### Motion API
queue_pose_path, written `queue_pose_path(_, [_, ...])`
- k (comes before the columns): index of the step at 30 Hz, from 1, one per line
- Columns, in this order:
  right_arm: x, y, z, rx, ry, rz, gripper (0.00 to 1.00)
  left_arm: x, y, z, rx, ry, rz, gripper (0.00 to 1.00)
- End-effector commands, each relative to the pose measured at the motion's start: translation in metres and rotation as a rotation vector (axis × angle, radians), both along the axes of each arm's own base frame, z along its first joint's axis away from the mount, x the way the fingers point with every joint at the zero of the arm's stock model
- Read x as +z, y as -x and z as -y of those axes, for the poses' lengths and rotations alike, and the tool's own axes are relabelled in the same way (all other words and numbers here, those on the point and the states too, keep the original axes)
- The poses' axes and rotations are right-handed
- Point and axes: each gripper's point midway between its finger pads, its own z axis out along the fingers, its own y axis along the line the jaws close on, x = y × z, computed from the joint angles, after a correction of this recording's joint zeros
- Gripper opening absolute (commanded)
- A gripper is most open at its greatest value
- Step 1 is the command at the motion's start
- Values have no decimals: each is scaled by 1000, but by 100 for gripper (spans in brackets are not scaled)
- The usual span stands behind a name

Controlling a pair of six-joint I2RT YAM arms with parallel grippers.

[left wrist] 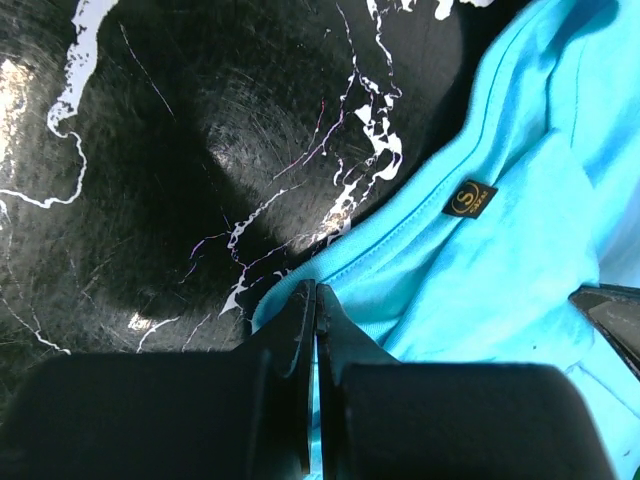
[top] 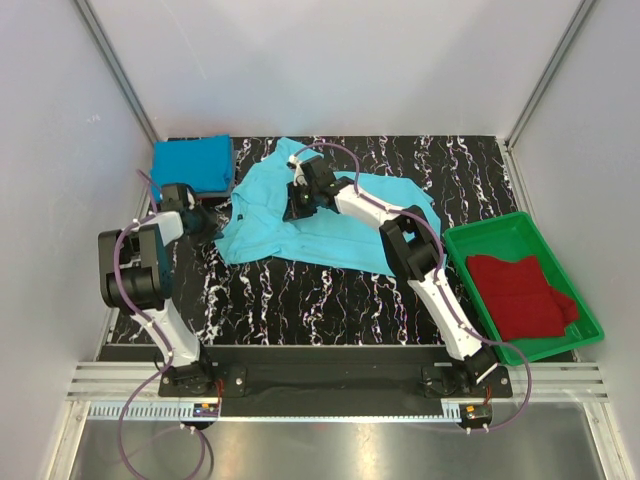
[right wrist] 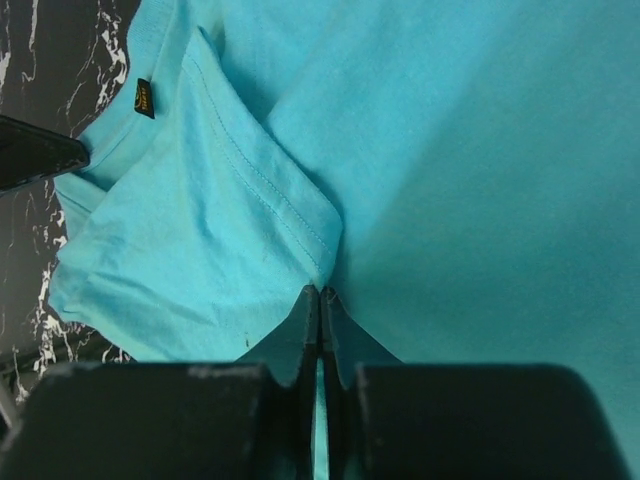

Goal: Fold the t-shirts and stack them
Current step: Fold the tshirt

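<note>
Your left hand (left wrist: 314,295) and right hand (right wrist: 320,295) each pinch the light turquoise t-shirt (top: 300,240), which lies unfolded left of the green tray (top: 487,238). Farther left, one deeper blue t-shirt (top: 190,165) sits folded; a dark red t-shirt (top: 520,295) waits inside the tray.

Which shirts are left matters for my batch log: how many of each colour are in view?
light turquoise t-shirt: 1, spread mid-table
deeper blue t-shirt: 1, folded, far left corner
dark red t-shirt: 1 heap in the green tray; cannot tell if it holds more than one
Total: at least 3 in view
</note>
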Motion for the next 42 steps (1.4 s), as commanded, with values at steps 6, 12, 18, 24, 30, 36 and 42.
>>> queue_pose_path(6, [66,-10,-4,-39,-44,114,12,-26,22,-20,12,-120,-131,0])
queue_pose_path(12, [77,-6,-10,-9,-89,114,4,-27,21,-17,1,-135,-140,0])
queue_pose_path(18, [85,-11,-7,-48,-101,145,0,-27,23,-20,5,-151,-149,0])
queue_pose_path(24, [102,-33,14,-245,-111,234,0,-29,26,-23,6,-163,-166,0])
queue_pose_path(30, [106,-35,31,-354,-121,257,0,-30,27,-24,-1,-174,-176,0])
queue_pose_path(36, [98,-39,43,-443,-108,248,0,-31,28,-24,-8,-179,-185,0])
queue_pose_path(42, [88,-41,60,-551,-86,230,0,-33,30,-23,-20,-189,-197,0])
